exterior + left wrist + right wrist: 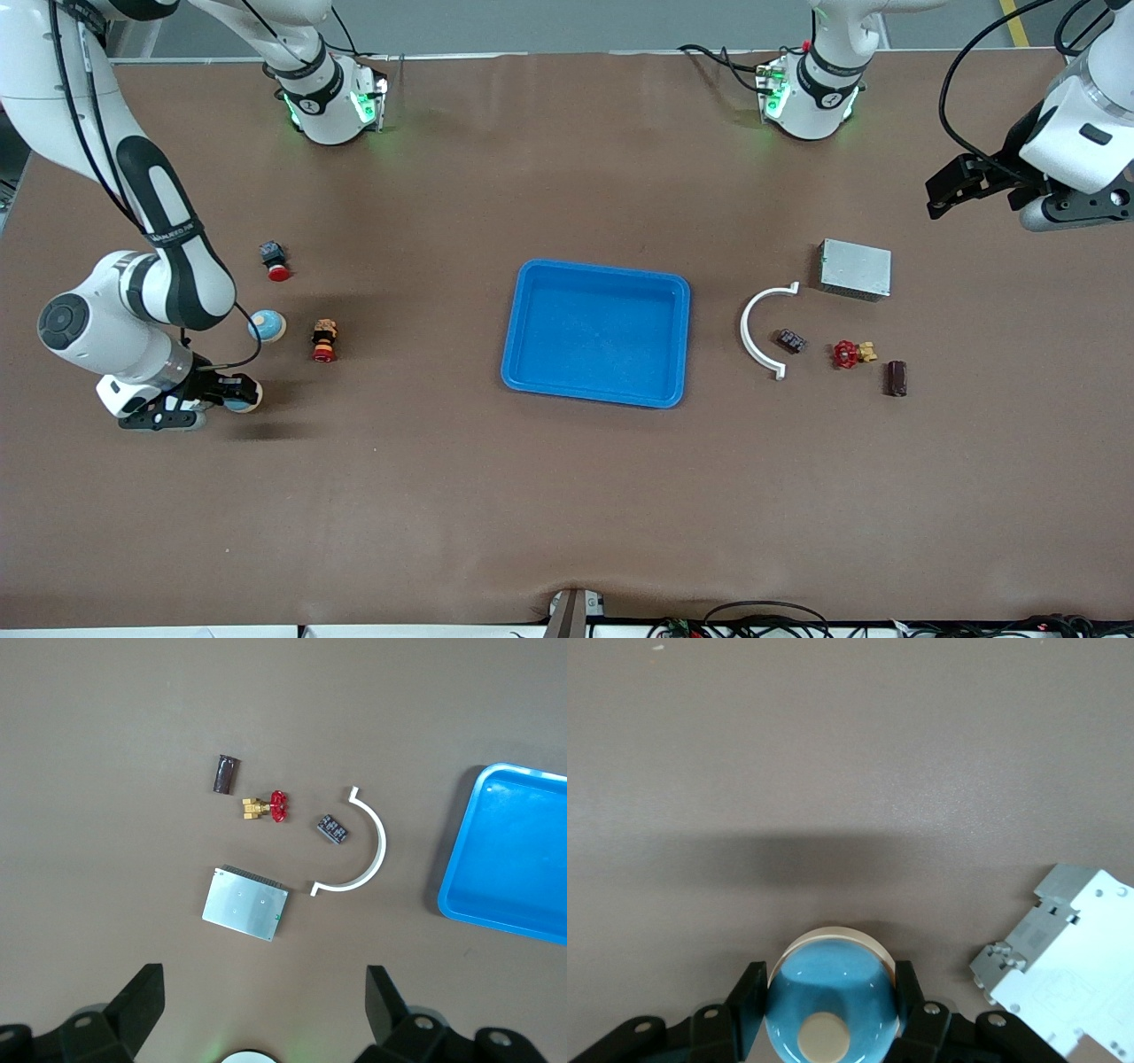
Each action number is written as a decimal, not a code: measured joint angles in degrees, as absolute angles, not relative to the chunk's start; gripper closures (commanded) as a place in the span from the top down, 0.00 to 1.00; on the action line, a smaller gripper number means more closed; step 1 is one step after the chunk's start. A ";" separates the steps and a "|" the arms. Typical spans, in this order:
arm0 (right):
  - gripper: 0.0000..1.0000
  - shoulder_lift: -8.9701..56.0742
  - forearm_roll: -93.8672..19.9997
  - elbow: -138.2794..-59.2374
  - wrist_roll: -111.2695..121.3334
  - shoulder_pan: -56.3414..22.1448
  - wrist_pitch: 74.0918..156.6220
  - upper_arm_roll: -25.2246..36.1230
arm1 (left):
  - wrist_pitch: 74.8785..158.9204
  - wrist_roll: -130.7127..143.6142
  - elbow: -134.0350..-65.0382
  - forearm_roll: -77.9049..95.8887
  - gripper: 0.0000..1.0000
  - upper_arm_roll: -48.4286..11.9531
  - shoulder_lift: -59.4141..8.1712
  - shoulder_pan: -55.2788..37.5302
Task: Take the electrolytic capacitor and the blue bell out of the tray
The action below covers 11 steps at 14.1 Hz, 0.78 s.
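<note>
My right gripper is shut on a blue dome-shaped bell with a cream base, low over the table at the right arm's end. In the right wrist view the bell sits between both black fingers. A second blue bell stands on the table close by. The capacitor, a dark brown cylinder, lies at the left arm's end; it also shows in the left wrist view. My left gripper is open and empty, high over the table, near the metal box.
A blue tray sits mid-table. Near the capacitor lie a red valve, a small black block, a white curved piece and a metal box. Two red-capped buttons stand near the bells. A white breaker lies beside my right gripper.
</note>
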<state>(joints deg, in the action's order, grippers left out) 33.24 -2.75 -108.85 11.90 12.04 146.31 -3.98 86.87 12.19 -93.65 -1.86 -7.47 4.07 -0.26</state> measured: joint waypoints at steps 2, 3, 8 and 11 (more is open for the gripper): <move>0.00 34.35 -2.82 -108.96 11.92 12.06 147.09 -3.98 | 86.90 12.19 -93.75 -1.86 1.00 -7.47 4.07 -0.27; 0.00 34.66 -2.86 -108.95 11.92 12.09 147.35 -3.99 | 86.91 12.18 -93.76 -1.86 1.00 -7.47 4.07 -0.27; 0.99 34.67 -3.31 -108.94 11.93 12.23 147.50 -4.02 | 87.39 12.18 -93.81 -1.86 1.00 -7.47 4.07 -0.27; 1.00 35.07 -3.64 -108.98 11.93 12.46 148.09 -4.04 | 87.56 12.18 -93.84 -1.86 1.00 -7.47 4.07 -0.24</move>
